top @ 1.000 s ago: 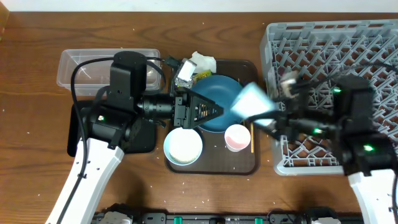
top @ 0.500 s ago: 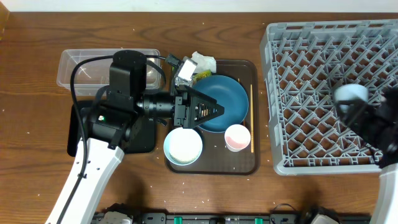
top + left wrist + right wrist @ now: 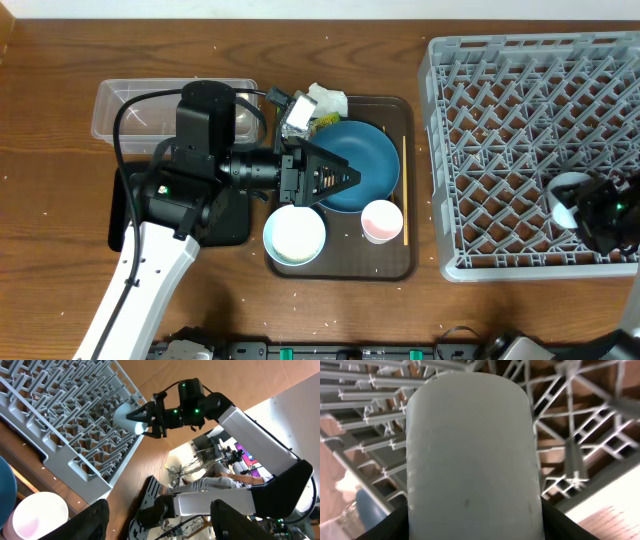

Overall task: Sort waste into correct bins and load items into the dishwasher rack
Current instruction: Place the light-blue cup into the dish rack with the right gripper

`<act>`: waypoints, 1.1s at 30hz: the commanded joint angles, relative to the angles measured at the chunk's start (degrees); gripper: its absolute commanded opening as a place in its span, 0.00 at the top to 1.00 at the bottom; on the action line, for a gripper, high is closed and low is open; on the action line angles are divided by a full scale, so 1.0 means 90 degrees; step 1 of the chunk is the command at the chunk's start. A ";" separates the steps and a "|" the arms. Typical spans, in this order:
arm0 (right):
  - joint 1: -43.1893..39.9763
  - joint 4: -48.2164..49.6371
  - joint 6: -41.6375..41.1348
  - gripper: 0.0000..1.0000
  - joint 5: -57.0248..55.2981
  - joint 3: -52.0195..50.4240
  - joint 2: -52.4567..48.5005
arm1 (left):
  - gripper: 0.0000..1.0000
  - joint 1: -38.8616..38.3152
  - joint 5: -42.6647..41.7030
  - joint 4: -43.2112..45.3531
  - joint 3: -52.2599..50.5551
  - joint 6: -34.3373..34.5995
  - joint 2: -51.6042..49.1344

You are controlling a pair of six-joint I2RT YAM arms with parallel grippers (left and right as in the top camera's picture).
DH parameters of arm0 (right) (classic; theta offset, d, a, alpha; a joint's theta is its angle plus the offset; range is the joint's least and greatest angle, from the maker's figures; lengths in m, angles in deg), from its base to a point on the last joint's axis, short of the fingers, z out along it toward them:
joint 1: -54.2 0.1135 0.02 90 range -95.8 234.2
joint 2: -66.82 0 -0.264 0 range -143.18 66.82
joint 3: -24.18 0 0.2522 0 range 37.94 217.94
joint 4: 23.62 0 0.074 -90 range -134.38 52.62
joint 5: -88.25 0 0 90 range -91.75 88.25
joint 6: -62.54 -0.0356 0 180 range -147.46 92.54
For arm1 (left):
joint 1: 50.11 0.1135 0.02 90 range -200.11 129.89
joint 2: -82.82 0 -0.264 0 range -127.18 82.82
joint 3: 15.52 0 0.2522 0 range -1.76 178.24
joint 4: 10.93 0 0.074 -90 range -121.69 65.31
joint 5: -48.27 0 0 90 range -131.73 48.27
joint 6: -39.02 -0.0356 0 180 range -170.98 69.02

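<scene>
Your R hand (image 3: 148, 421) pinches small light-blue cup (image 3: 126, 417) over dishwasher rack (image 3: 500, 100); L hand (image 3: 340, 178) spread above large dark-blue plate (image 3: 378, 150).

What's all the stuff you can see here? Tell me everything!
dishwasher rack: one, grey, far right
brown serving tray: one, brown, middle
plate: one, dark blue, on the serving tray
white bowl: one, white, tray's front left
cup: one, pink and white, right of the white bowl
chopsticks: wooden, count unclear, tray's right edge
tissue: one, white, tray's back edge
foil: one, silver, beside the tissue
wrapper: one, yellow-green, beside the foil
clear tub: one, see-through, back left
black tray: one, black, under the left arm
small light-blue cup: one, held over the rack
left gripper: open, over the plate
right gripper: shut on the small light-blue cup
</scene>
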 commanded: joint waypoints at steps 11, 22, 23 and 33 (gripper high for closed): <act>-0.0051 -0.0787 0.0532 0.40 0.0265 0.0610 -0.0160 | 0.34 0.0000 0.0304 -0.0236 0.0080 -0.0039 0.0034; -0.0061 -0.1222 0.0588 0.39 0.0265 0.0678 0.0053 | 0.34 -0.0002 0.0420 -0.0311 0.0080 -0.0039 0.0034; -0.0066 -0.1224 0.0583 0.38 0.0279 0.0665 0.0032 | 0.34 -0.0002 0.0420 -0.0311 0.0080 -0.0039 0.0034; -0.0505 -0.1270 0.0396 0.38 0.1268 0.0656 -0.0733 | 0.34 -0.0002 0.0420 -0.0313 0.0080 -0.0039 0.0034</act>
